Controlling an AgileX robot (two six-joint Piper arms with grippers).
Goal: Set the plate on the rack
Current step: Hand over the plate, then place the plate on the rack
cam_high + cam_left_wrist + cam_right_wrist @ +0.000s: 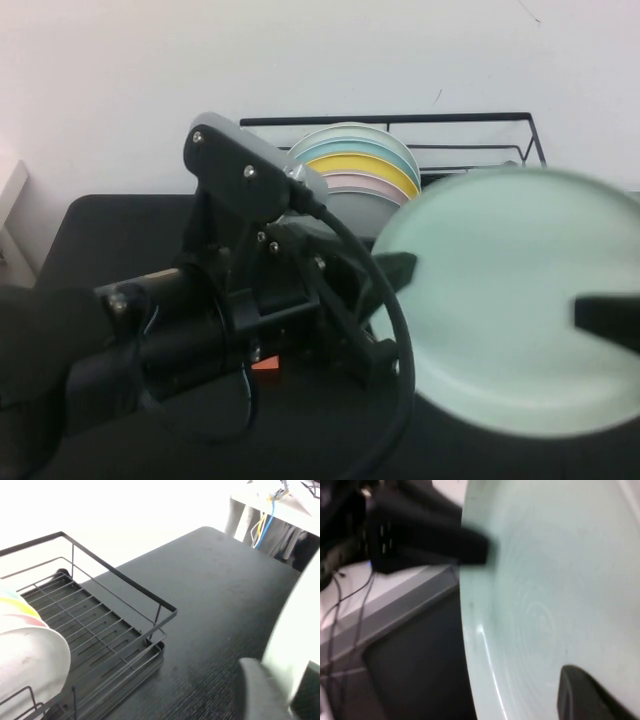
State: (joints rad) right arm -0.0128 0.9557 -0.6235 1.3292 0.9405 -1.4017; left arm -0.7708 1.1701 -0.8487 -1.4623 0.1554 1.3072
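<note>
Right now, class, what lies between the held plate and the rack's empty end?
Only bare black table, in the left wrist view, between the plate and the rack.

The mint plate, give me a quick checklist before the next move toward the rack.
1. Mint-green plate lifted off the table, between both arms: ok.
2. Right claw closed on the plate's right rim: ok, one finger lies across its face.
3. Left claw at the plate's left edge: ok, a finger touches it; whether it grips, cannot tell.
4. Black wire rack has free slots beside the stacked plates: ok.
5. Plate turned upright for a slot: cannot tell.
</note>
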